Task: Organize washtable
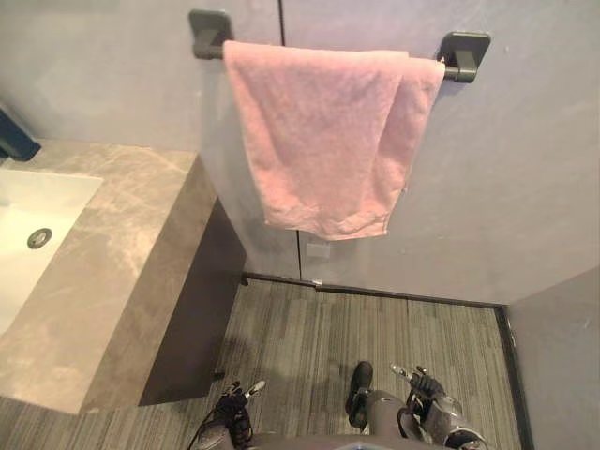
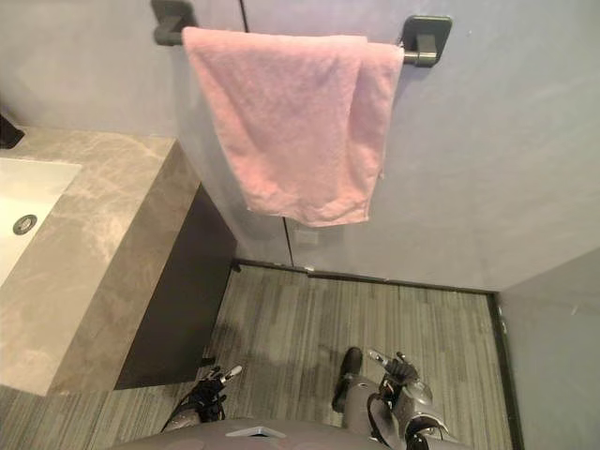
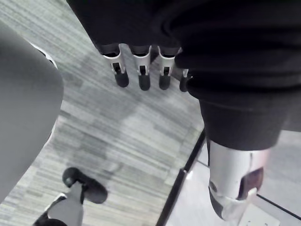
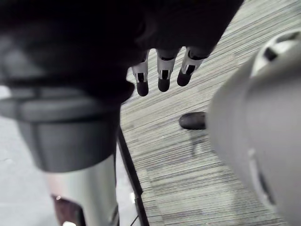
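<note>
A pink towel [image 1: 323, 131] hangs folded over a dark towel bar [image 1: 459, 58] on the grey wall. To its left stands the marble washtable [image 1: 122, 244] with a white sink [image 1: 37, 202] and a round drain [image 1: 39, 238]. My left hand [image 1: 232, 405] hangs low over the floor beside the washtable's near corner. Its fingers [image 3: 141, 70] are straight and hold nothing. My right hand [image 1: 424, 386] hangs low on the other side, well below the towel, and its fingers [image 4: 162, 77] are relaxed and hold nothing too.
A dark object [image 1: 14, 141] sits at the washtable's back left edge. The counter's dark side panel [image 1: 202, 300] drops to a striped grey floor [image 1: 375, 319]. A grey wall [image 1: 562, 366] closes in on the right.
</note>
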You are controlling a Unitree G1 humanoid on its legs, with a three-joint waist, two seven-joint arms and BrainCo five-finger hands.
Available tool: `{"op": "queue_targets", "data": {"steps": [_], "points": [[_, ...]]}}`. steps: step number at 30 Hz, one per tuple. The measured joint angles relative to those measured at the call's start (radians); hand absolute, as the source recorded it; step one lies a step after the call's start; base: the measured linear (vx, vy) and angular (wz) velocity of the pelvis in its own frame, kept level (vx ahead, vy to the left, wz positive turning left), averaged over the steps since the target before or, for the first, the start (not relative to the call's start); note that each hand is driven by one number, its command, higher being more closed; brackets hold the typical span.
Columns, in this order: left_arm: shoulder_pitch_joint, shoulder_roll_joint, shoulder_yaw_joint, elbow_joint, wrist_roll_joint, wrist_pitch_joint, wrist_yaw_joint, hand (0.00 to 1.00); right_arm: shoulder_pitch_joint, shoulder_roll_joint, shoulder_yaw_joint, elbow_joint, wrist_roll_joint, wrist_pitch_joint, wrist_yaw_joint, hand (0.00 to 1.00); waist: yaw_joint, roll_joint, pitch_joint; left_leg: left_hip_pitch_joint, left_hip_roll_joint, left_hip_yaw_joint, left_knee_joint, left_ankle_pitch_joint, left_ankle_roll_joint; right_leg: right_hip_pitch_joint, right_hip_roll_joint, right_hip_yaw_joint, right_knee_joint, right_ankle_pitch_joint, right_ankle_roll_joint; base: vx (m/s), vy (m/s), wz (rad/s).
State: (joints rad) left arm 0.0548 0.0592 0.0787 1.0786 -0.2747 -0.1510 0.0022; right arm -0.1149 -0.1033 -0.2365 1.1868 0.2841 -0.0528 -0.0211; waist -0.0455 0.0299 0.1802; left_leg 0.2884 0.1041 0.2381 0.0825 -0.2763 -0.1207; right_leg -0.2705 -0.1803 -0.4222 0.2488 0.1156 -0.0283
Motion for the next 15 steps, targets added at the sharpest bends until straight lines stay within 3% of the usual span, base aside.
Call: {"op": "queue_targets", "data": {"steps": [1,2,3,5,7,8,9,12,13,15], "points": [[-0.012,0.01,-0.005,0.001,0.015,0.0,0.0,0.0,0.003,-0.001,0.005,-0.001,-0.001,-0.001,0.0,0.0,-0.001,-0.021,0.008,0.031,-0.038,-0.004,-0.072,0.004,0.007,-0.03,-0.033,0.022,0.045,0.005,0.007,-0.33,0.331,0.13],[-0.016,0.038,-0.009,0.003,0.032,0.0,0.002,0.0,0.01,0.016,0.037,0.001,-0.004,0.001,0.003,0.0,0.011,-0.068,0.016,0.033,-0.093,-0.007,-0.084,0.013,0.023,-0.039,-0.063,0.085,0.023,0.034,0.051,-0.33,0.351,-0.21],[-0.015,0.055,-0.003,0.023,0.066,0.001,0.005,0.0,0.029,0.029,0.058,0.001,-0.025,0.0,0.01,0.0,0.024,-0.094,0.018,0.023,-0.12,0.003,-0.046,0.012,0.038,-0.005,-0.062,0.138,-0.054,0.111,0.082,-0.28,0.324,-0.32],[-0.001,0.056,0.017,0.03,0.07,0.003,0.009,0.0,0.043,0.028,0.058,-0.007,-0.034,0.001,0.022,0.0,0.031,-0.085,0.002,-0.031,-0.115,0.011,0.027,0.003,0.065,0.0,-0.045,0.198,-0.112,0.235,0.105,-0.01,0.171,-0.1],[-0.009,0.055,0.042,0.031,0.074,0.003,0.008,0.0,0.048,0.023,0.017,-0.01,-0.04,0.0,0.022,0.0,0.019,-0.067,0.003,-0.099,-0.097,-0.04,0.084,0.01,0.111,-0.019,-0.022,0.235,0.233,-0.052,0.092,0.56,-0.25,0.73],[-0.01,0.055,0.042,0.027,0.076,0.002,0.007,0.0,0.052,0.026,0.005,-0.01,-0.04,0.001,0.022,0.0,0.022,-0.067,0.003,-0.107,-0.097,-0.06,0.086,0.013,0.116,-0.008,-0.012,0.253,0.299,-0.11,0.085,0.64,-0.368,1.22],[-0.001,0.05,0.05,0.029,0.088,0.005,0.005,0.0,0.062,0.032,-0.007,-0.009,-0.042,0.001,0.023,0.0,0.032,-0.069,0.002,-0.115,-0.113,-0.103,0.085,0.023,0.131,0.038,0.005,0.301,0.412,-0.222,0.091,0.49,-0.285,1.0],[0.02,0.035,0.095,0.016,0.087,0.01,0.006,0.0,0.063,0.041,-0.01,-0.008,-0.081,0.01,0.03,0.0,0.035,-0.079,-0.01,-0.152,-0.152,-0.173,0.12,0.029,0.139,0.119,0.004,0.388,0.491,-0.318,0.13,0.43,-0.255,1.03],[0.023,0.03,0.109,0.017,0.087,0.01,0.006,0.0,0.059,0.042,-0.005,-0.004,-0.082,0.018,0.036,0.0,0.046,-0.08,-0.032,-0.182,-0.162,-0.196,0.141,0.031,0.139,0.144,0.016,0.436,0.434,-0.338,0.152,0.24,-0.225,0.59],[0.031,0.022,0.12,0.017,0.084,0.012,0.008,0.0,0.042,0.042,0.031,-0.001,-0.105,0.018,0.041,0.0,0.073,-0.069,-0.084,-0.267,-0.164,-0.224,0.162,0.063,0.126,0.166,0.04,0.467,0.259,-0.353,0.14,0.2,-0.348,0.41]]}}
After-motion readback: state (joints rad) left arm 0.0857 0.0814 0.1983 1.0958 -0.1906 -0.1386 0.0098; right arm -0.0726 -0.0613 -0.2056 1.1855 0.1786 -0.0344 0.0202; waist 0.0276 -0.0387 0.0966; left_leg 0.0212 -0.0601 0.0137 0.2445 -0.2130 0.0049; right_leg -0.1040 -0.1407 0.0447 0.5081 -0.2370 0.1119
